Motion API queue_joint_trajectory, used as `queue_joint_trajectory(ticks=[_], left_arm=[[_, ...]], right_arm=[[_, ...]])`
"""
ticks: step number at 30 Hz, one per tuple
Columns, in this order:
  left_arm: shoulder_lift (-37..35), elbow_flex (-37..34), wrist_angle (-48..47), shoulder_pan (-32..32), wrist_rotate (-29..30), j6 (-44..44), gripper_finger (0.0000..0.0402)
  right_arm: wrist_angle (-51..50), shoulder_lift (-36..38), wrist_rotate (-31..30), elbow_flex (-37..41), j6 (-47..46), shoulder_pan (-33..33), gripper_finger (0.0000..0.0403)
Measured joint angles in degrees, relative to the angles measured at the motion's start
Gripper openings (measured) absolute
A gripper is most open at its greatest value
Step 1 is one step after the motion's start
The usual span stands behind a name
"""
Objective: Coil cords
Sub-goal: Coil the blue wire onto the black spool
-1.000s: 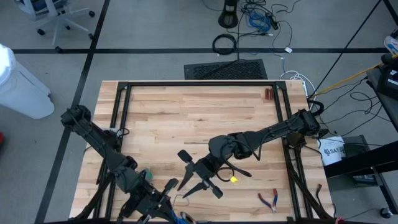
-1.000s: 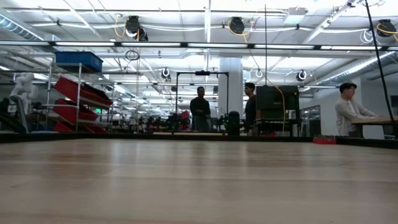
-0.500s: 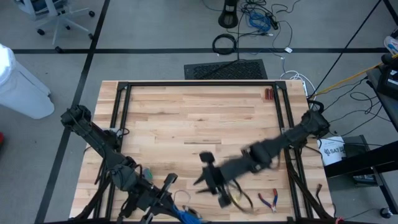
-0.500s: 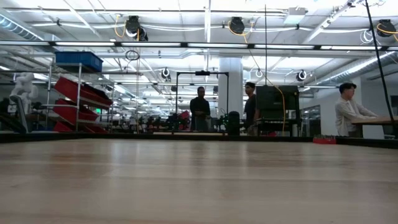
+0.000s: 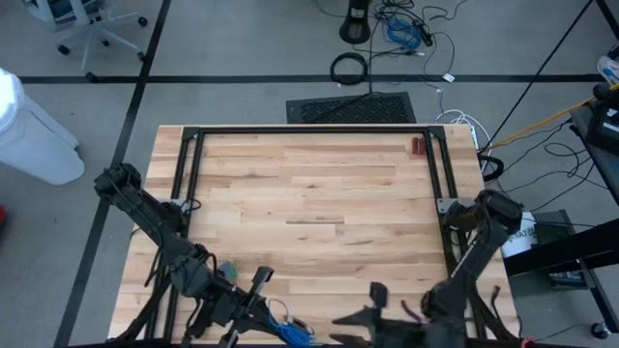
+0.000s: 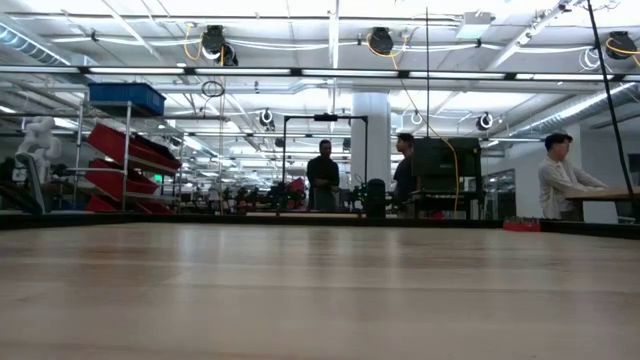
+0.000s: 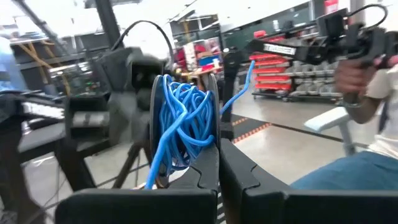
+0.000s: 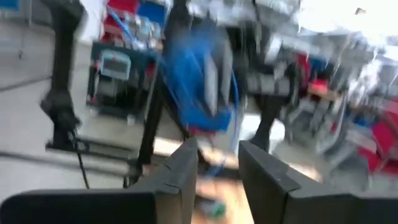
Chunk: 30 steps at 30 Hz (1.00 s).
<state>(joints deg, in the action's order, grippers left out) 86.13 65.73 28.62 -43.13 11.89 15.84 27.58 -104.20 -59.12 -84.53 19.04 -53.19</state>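
Observation:
A bundle of bright blue cord (image 7: 180, 124) wound on a spool stands up from my left gripper (image 7: 217, 171), which is shut on it. In the high view this gripper (image 5: 259, 307) is at the table's near edge, left of the middle, and the blue cord (image 5: 287, 331) trails beside it. My right gripper (image 5: 356, 307) is open and empty at the near edge, just right of the cord. Its wrist view (image 8: 217, 165) looks at the blue bundle (image 8: 193, 81), blurred, a little way ahead. Neither gripper shows in the low view. My left gripper pinches the thin black rim of the blue cord's spool (image 7: 186, 163) between its two fingers. The bundle stands up beyond the fingertips, with one loose strand (image 7: 239, 87) sticking out to the side. The high view shows it at the table's near edge; it is held clear of the wood.
Black frame rails (image 5: 189, 184) run along the table's left, far and right sides. A small reddish object (image 5: 418, 145) lies at the far right. Red-handled pliers (image 5: 408, 311) partly show by my right arm. People stand in the room beyond the table (image 6: 322, 175).
My right gripper has swung fast from the table's middle toward the near edge and has turned to face the left gripper. My left gripper has stayed at the near edge, and the blue cord still shows beside it.

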Motion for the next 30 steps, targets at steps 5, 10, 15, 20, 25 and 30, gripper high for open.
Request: queue_joint_trajectory(ticks=[5,10,15,20,25,30], left_arm=[[0.00,-0.01,-0.14,0.13,1.20,0.02,0.0000],[0.00,-0.01,0.02,0.41,1.31,-0.02,0.0000],[0.00,0.00,-0.25,0.79,1.59,-0.07,0.0000],[0.00,0.00,-0.61,0.74,1.80,-0.09,0.0000],[0.00,0.00,-0.61,0.76,1.89,-0.09,0.0000],[0.00,0.00,-0.59,0.74,1.89,-0.13,0.0000]], right_arm=[[10.27,-0.71,-0.40,-0.07,12.15,-1.44,0.0051],[9.24,-0.73,3.70,-0.07,12.18,0.75,0.0004],[8.98,-0.79,8.04,-0.05,10.78,2.25,0.0006],[8.78,-0.79,8.29,-0.05,10.83,1.37,0.0002],[8.80,-0.77,8.39,-0.05,10.92,1.39,0.0001],[8.21,-0.77,8.62,-0.05,10.26,2.91,0.0001]])
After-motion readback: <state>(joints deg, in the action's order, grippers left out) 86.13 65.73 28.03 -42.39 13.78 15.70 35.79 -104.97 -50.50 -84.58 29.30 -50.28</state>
